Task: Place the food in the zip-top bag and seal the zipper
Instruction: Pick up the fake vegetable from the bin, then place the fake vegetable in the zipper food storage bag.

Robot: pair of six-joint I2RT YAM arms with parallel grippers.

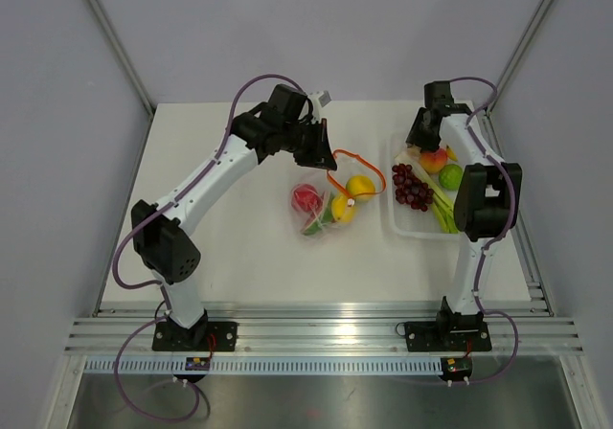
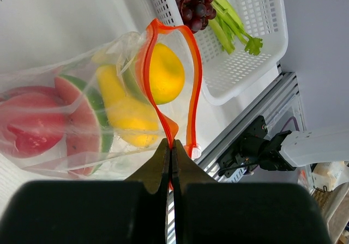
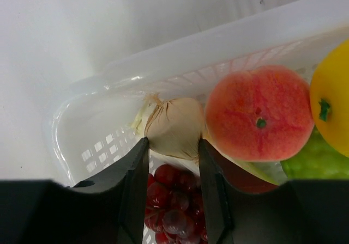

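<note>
The left gripper, jaws pinched on the zipper, holds the mid-tabletop zip-top bag agape, apparently so the right gripper, jaws parted around a beige bulb in the tray at 3 o'clock, can load it.

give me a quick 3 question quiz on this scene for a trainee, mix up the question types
1. True or false: the purple grapes lie inside the zip-top bag.
2. The left jaws are shut on: A) the zipper, B) a lemon, C) the tray rim.
3. What lies between the open right jaws?
Key: 1 false, they lie in the white tray; 2 A; 3 a beige bulb.
</note>
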